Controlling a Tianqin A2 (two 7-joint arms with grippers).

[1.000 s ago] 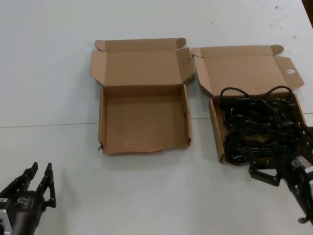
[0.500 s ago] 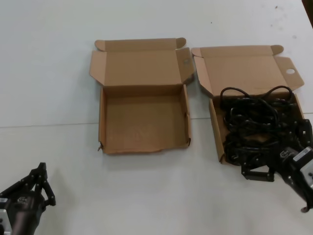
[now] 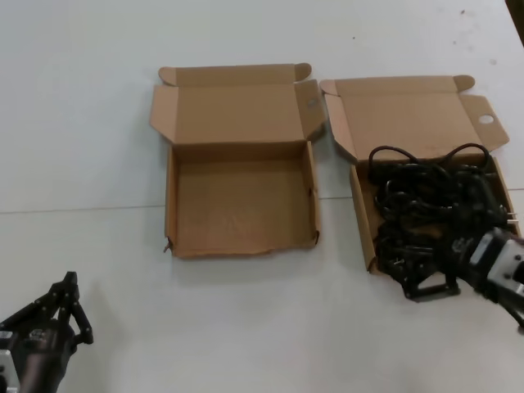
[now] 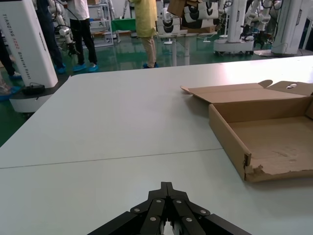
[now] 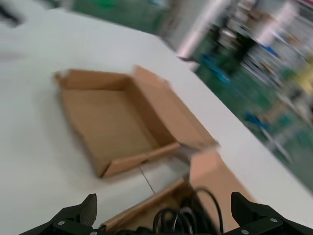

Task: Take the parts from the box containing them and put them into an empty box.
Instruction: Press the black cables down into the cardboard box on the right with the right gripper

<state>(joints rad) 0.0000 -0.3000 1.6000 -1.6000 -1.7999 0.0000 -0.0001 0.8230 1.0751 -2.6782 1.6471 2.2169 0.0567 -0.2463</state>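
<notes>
A white tabletop (image 3: 246,327) is seen carrying two shallow cardboard boxes side by side, lids folded back; the empty box (image 3: 241,205), marked by a ragged near wall, is placed toward the left, and the box with a round hole in its flap (image 3: 409,123) lies just beside it on the right; the latter is filled with a tangle of black cables (image 3: 430,209), some loops rising over its rear edge. The right hand (image 3: 427,286) is positioned at the near edge of the cable box, its fingers spread wide apart with nothing held; the left hand (image 3: 61,307) is parked low at the near left of the tabletop, its fingertips drawn together, well apart from both boxes.
</notes>
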